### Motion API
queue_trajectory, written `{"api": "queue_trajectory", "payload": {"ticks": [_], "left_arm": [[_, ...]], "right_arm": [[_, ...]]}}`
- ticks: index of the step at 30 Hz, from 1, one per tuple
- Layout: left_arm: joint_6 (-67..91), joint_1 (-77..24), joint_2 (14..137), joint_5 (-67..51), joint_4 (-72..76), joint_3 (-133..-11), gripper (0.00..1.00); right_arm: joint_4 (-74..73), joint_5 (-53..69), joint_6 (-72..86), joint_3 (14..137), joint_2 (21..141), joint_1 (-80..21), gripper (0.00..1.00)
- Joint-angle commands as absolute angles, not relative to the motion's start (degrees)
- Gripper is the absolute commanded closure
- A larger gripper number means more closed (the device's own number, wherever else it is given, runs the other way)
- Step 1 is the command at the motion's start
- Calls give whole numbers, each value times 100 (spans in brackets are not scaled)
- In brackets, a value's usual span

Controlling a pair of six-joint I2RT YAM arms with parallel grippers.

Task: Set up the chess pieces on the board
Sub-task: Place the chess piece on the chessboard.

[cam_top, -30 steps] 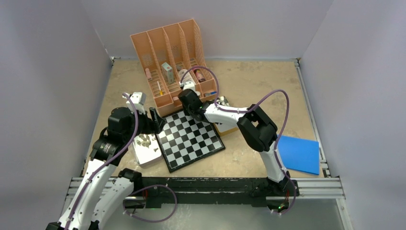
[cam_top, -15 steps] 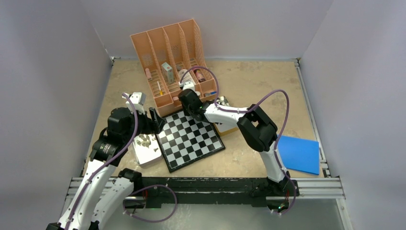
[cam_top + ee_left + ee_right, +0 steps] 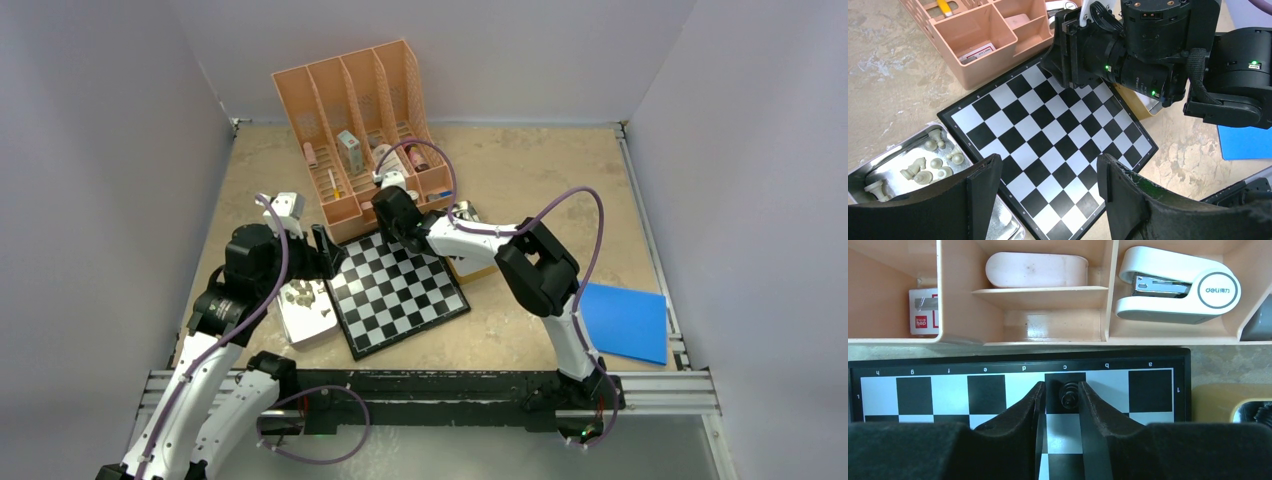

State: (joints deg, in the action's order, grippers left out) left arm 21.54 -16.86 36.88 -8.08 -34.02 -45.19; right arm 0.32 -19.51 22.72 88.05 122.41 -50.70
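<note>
The board (image 3: pixel 398 290) lies at the table's middle, one edge toward the pink organizer. My right gripper (image 3: pixel 1061 386) hangs over the board's far edge row. Its jaws stand slightly apart around a small black chess piece (image 3: pixel 1069 394) that stands on a black square; the piece is close to the right finger, with a gap on the left. Over the board's (image 3: pixel 1048 125) near left side my left gripper (image 3: pixel 1048 165) is open and holds nothing. Pale beige chess pieces (image 3: pixel 933 165) lie in a metal tray (image 3: pixel 310 325) left of the board.
A pink desk organizer (image 3: pixel 360 130) stands just behind the board and holds a white stapler (image 3: pixel 1175 285) and small boxes. A blue sheet (image 3: pixel 625 322) lies at the right front. A tan box (image 3: pixel 470 265) sits at the board's right corner.
The right gripper's jaws have parted a little around the black piece, which now stands on its square. The left arm has stayed still.
</note>
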Motion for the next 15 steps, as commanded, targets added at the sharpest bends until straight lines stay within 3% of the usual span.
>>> {"api": "queue_trajectory", "payload": {"ticks": [1, 15], "left_arm": [[2206, -1649, 3670, -751, -3278, -4513, 31], [2206, -1649, 3675, -758, -3269, -4513, 31]], "right_arm": [[97, -1866, 2362, 8890, 12173, -5106, 66], [32, -1900, 2433, 8910, 12148, -5106, 66]]}}
